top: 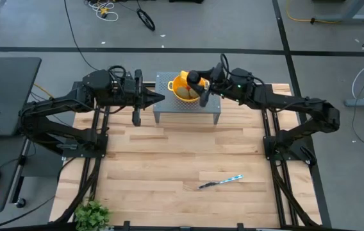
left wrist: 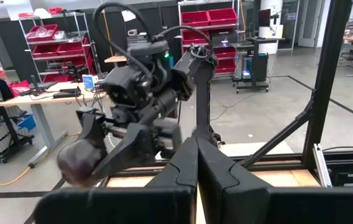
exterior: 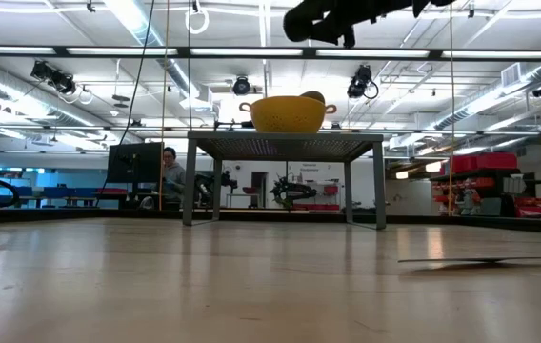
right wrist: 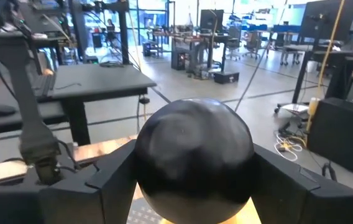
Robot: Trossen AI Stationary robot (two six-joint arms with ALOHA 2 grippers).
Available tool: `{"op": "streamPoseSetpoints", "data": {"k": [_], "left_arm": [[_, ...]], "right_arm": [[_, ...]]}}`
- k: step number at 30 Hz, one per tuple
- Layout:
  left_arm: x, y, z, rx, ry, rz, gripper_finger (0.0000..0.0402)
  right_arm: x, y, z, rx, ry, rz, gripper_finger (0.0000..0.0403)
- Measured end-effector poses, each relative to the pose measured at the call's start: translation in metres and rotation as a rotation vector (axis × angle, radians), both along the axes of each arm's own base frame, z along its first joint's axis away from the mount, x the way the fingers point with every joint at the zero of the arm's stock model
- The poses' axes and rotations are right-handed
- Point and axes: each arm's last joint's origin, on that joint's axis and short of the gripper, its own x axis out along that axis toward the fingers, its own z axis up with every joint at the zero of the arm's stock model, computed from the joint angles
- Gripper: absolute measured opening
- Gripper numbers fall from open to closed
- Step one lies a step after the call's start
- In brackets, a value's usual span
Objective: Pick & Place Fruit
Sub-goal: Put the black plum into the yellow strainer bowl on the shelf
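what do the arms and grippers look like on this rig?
Two matching dark, near-black jointed arms with chunky housings. The left gripper ends in two flat, tapering black fingers. The right gripper has angular matte-black fingers, a looping black cable above the wrist and a small green light on its housing.

Right arm extended inward, right gripper [top: 195, 81] raised, fingers [right wrist: 108, 177] spread wide and clamped on either side of a dark round fruit [right wrist: 193, 158] seated between the jaws, left arm extended inward, left gripper [top: 158, 98] fingers pressed together, nothing between the jaws
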Motion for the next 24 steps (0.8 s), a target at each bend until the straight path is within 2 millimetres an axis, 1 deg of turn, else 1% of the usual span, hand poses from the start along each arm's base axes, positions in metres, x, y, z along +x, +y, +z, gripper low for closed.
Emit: {"op": "streamPoseSetpoints", "data": {"k": [5, 10, 14, 18, 24], "left_arm": [[0.0, 0.0, 0.0, 0.0, 0.0, 0.003, 0.0002], [0.0, 0.0, 0.0, 0.0, 0.0, 0.003, 0.0002], [0.0, 0.0, 0.0, 0.0, 0.0, 0.003, 0.0002], [0.0, 0.0, 0.0, -0.001, 0.0, 0.003, 0.0002], [0.0, 0.0, 0.0, -0.003, 0.0, 0.003, 0.0002]], "right_arm": [[0.009, -0.012, -0.015, 0.016, 0.046, -0.026, 0.0264], [0.02, -0.023, -0.035, 0.041, 0.105, -0.047, 0.0264], [0.027, -0.027, -0.047, 0.06, 0.134, -0.049, 0.0264], [0.031, -0.028, -0.053, 0.067, 0.152, -0.047, 0.0264], [0.031, -0.028, -0.053, 0.067, 0.153, -0.048, 0.0264]]}}
